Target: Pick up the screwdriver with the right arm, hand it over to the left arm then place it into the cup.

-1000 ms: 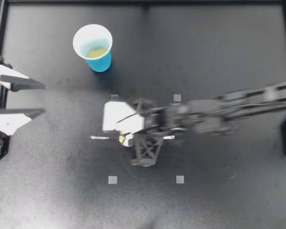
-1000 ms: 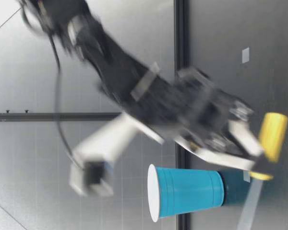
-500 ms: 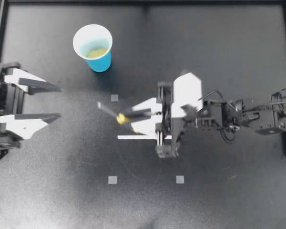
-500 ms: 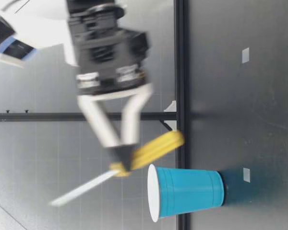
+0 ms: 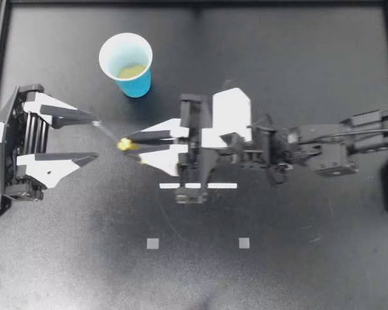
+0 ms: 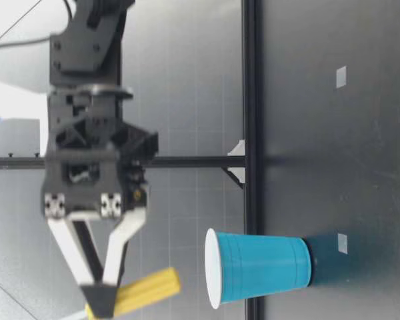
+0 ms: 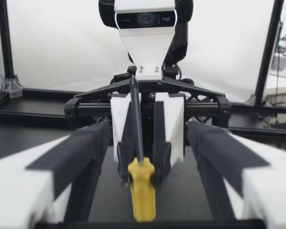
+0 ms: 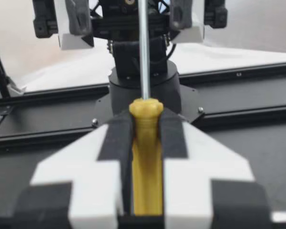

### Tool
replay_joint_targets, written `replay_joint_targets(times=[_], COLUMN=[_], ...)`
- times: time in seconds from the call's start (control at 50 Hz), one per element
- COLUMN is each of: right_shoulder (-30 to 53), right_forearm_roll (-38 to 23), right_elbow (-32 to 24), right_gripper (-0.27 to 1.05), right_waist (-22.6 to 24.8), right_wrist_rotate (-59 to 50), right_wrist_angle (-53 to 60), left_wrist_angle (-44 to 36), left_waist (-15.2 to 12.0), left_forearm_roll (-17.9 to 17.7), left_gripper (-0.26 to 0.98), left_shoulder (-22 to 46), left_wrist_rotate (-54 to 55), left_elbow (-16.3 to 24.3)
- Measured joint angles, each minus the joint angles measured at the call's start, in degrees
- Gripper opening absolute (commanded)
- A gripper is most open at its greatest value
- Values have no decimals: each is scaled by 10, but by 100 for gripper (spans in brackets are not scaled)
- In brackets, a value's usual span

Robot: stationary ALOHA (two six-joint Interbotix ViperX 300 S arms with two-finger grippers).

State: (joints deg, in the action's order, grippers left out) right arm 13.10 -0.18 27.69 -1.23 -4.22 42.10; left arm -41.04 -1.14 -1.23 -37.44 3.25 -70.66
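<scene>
Yellow-handled, steel-shafted screwdriver (image 5: 124, 144) was held aloft, clamped by its handle in my right gripper (image 5: 136, 143), shaft pointing into my wide-open left gripper (image 5: 94, 137). Pickup looked done; the handover and the drop into the blue plastic cup (image 5: 136, 84), far left, remained.

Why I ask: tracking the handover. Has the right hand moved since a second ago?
Yes. The right hand, shut on the yellow-handled screwdriver, has risen: in the low view it was by the blue plastic cup's base, now above its rim.
</scene>
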Motion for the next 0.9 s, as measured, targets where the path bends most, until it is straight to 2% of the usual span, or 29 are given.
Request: replay_joint_targets(times=[0.12, 0.2, 0.52, 0.78, 0.9], right_shoulder=[11, 13, 13, 13, 13], right_forearm_roll=[-2, -3, -4, -4, -4], right_elbow=[-19, -25, -26, -26, -28], right_gripper=[-3, -3, -3, -1, 9], right_waist=[0, 0, -2, -3, -3], right_wrist_rotate=[0, 0, 3, -1, -1], right_wrist_angle=[-9, -11, -11, -19, -28], left_wrist_angle=[0, 0, 0, 0, 0], left_waist=[0, 0, -2, -3, -3], left_forearm_roll=[-3, -4, -5, -14, -14], left_gripper=[64, 57, 7, 5, 5], left_shoulder=[1, 1, 3, 3, 3], left_wrist_rotate=[0, 0, 0, 0, 0], left_elbow=[1, 1, 1, 1, 1])
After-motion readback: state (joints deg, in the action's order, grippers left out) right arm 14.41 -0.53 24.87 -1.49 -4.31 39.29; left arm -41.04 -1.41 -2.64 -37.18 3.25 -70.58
